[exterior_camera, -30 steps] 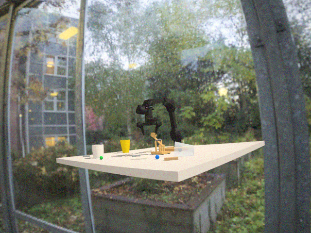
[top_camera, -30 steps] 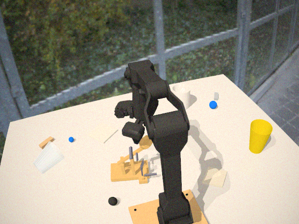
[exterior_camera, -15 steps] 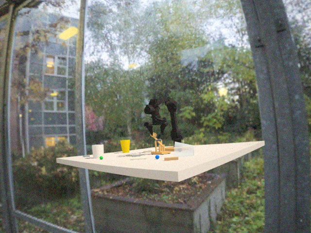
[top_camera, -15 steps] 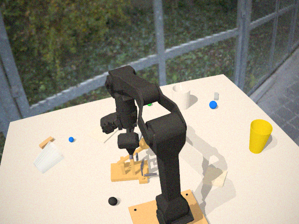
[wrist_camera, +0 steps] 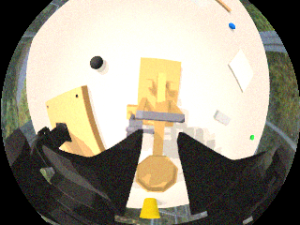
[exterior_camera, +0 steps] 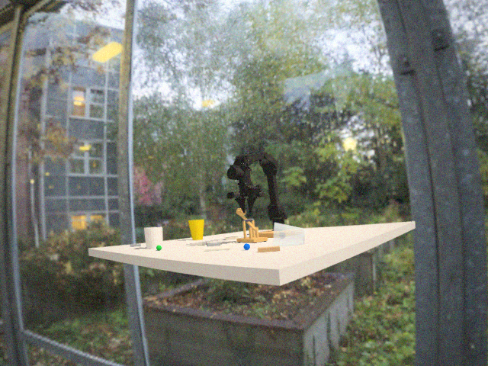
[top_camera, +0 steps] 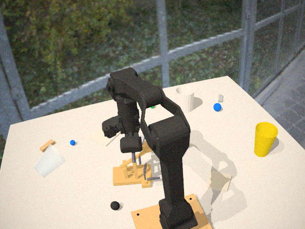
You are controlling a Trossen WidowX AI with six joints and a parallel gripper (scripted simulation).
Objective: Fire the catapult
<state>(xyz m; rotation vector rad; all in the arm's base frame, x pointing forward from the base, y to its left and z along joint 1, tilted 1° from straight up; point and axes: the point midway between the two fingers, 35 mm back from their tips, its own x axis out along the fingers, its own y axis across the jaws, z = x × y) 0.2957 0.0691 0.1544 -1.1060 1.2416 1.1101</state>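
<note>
The wooden catapult stands on the table, its round throwing cup raised and empty. My gripper points down over the throwing arm. Its fingers are partly closed but apart, one on each side of the arm in the wrist view, touching nothing that I can see. The white mug stands upright at the far side. A black ball, a small blue ball, a larger blue ball and a green ball lie on the table.
A yellow cup stands at the right. A clear cup lies at the left beside a wooden block. Grey blocks and flat tiles lie around.
</note>
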